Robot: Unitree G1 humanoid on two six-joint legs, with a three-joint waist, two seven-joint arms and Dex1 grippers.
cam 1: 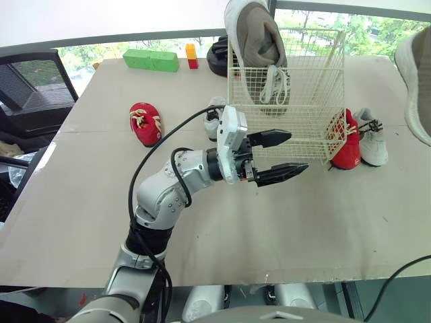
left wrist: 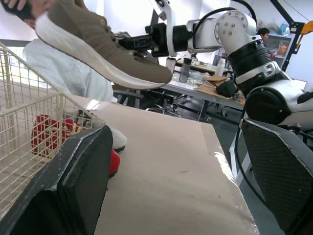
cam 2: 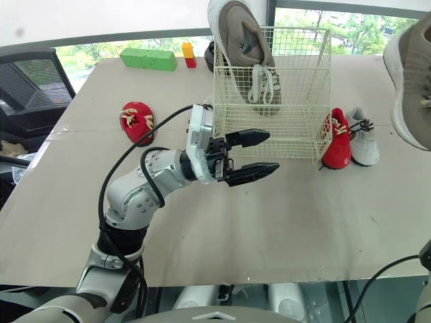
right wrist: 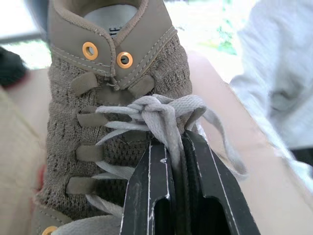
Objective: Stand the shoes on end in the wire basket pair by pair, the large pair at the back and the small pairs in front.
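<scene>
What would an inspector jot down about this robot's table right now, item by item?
Surface: tan board table, one seam across.
Job's things: cream wire basket holds one large taupe knit shoe on end; small red shoe to its left; second red shoe and small white shoe at its right; another white shoe by its left wall.
Clutter: green block, yellow-and-red block, black object behind the basket.
Claws: left claw open, empty; right claw shut on the laces of the matching taupe shoe.
Cables: black cable looping over the left arm.
Surroundings: black mesh chair, window, person's pale sleeve.
</scene>
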